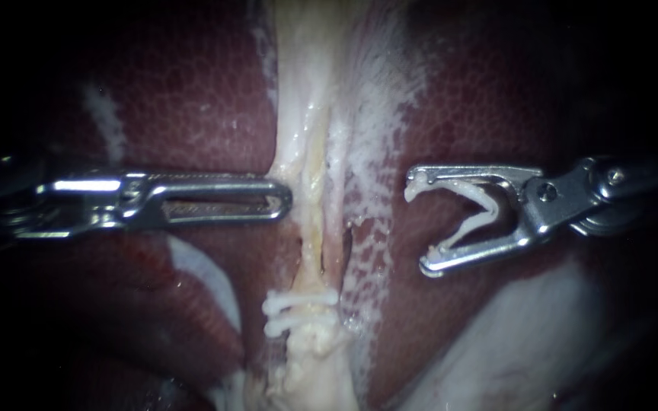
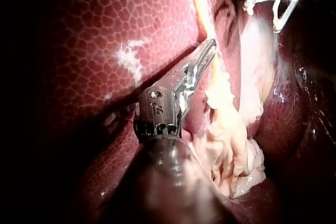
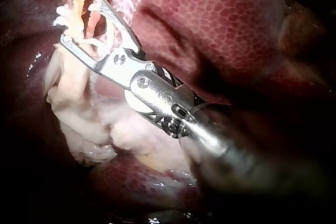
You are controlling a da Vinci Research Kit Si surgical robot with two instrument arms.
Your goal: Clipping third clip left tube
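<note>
Endoscope view. The right instrument (image 1: 420, 222) comes in from the right edge at mid-height. Its jaws stand wide apart and cradle a white loaded clip (image 1: 467, 227), one leg lying along each jaw and the mouth facing left. The clip is around nothing; it hangs over dark red liver (image 1: 192, 99), apart from the left tube (image 1: 310, 190).

That tube is a yellowish cord running down the centre of the frame inside pale tissue (image 1: 298, 91). Two clips (image 1: 298, 301) already cross it at lower centre.

The left instrument (image 1: 287, 202) enters from the left edge at the same height. Its jaws lie together and appear closed on the left margin of the pale tissue.

The step looks like the approach. The next move probably calls for carrying the open clip leftward across the tube, above the two clips, with both legs past its far side before squeezing.

Room looks tight. The bare stretch of tube lies between the left instrument's tip and the clips, frayed white membrane lies in the path, and liver flanks both sides.
</note>
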